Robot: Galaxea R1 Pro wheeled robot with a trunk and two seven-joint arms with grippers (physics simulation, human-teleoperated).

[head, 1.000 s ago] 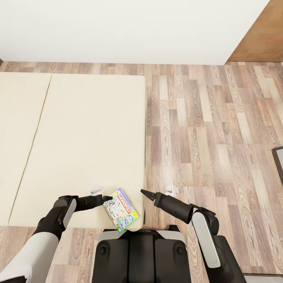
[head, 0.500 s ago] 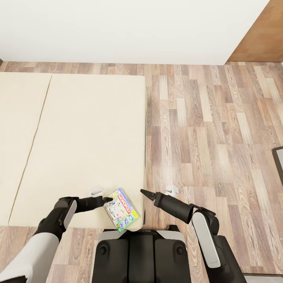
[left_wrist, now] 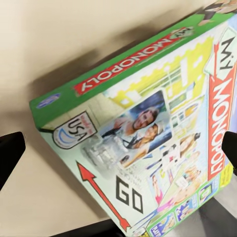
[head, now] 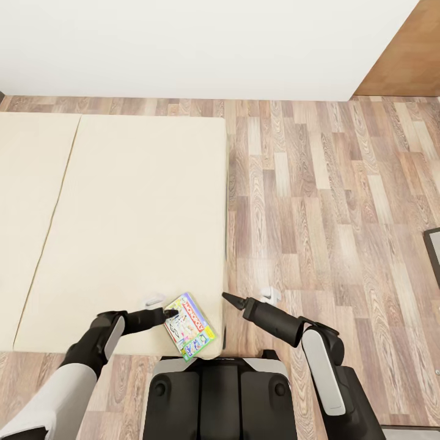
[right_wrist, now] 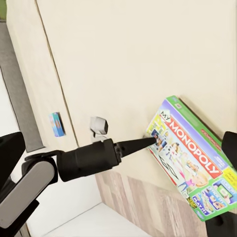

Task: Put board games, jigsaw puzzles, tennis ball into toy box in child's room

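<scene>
A Monopoly board game [head: 190,326], white with a green edge and red logo, lies flat near the foot corner of the bed [head: 134,201]. My left gripper [head: 172,313] is open, with its tips at the box's far-left corner. In the left wrist view the box [left_wrist: 143,128] spreads between the two fingertips [left_wrist: 10,153]. The right wrist view has the left gripper [right_wrist: 148,142] pointing at the box [right_wrist: 190,155], and a small blue board game [right_wrist: 57,123] farther off on the bed. Beside the bed's edge, right of the box, my right gripper [head: 226,297] hovers open and empty.
Wood plank floor [head: 330,201] stretches right of the bed to a white wall [head: 201,43]. A brown wooden panel [head: 406,55] stands at the far right, and a dark-framed object [head: 434,250] sits at the right edge. My own base [head: 220,397] is against the bed's foot.
My left gripper has crept a little to the right and closer to the Monopoly box's corner. The right gripper has shifted slightly; the box has not moved.
</scene>
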